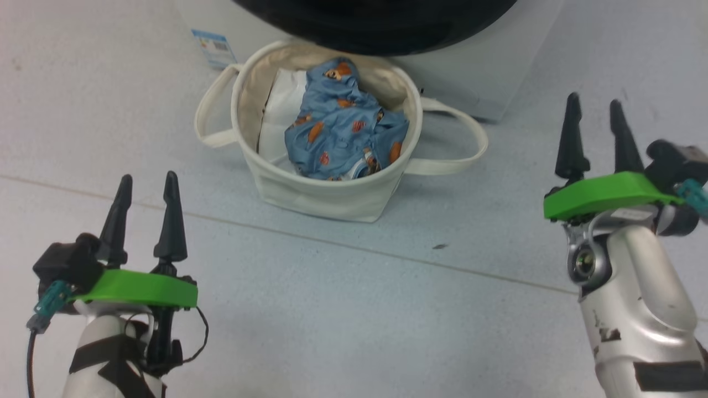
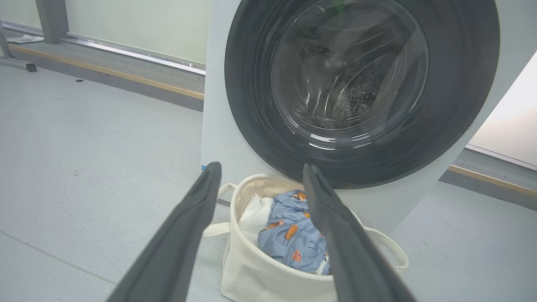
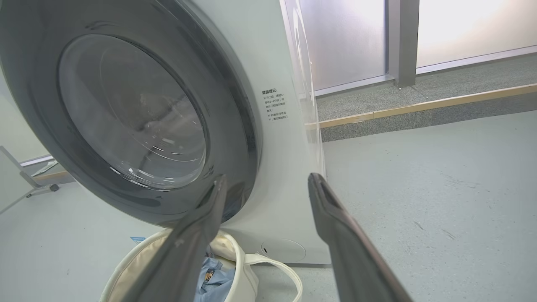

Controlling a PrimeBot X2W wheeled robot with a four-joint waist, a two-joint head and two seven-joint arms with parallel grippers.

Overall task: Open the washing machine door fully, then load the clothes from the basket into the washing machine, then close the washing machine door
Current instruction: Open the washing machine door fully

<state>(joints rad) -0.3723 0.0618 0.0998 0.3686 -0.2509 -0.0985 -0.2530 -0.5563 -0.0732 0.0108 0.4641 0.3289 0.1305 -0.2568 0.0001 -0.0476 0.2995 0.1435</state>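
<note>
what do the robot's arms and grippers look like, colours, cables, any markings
The left gripper and right gripper each have two long black tapered fingers on a bright green plate, with a teal connector beside it. The left forearm is pale with black strapping and thin black cables. The right forearm is glossy silver with scuffed patches and a black band.

left pincer (image 1: 148,176): two black tapered fingers (image 1: 170,221) on green plate (image 1: 144,288)
right pincer (image 1: 594,99): same build
forearms (image 1: 636,298): silver, black bands; right one scuffed
wiring: teal connector (image 1: 51,298), thin black cable (image 1: 29,359), left wrist
</note>
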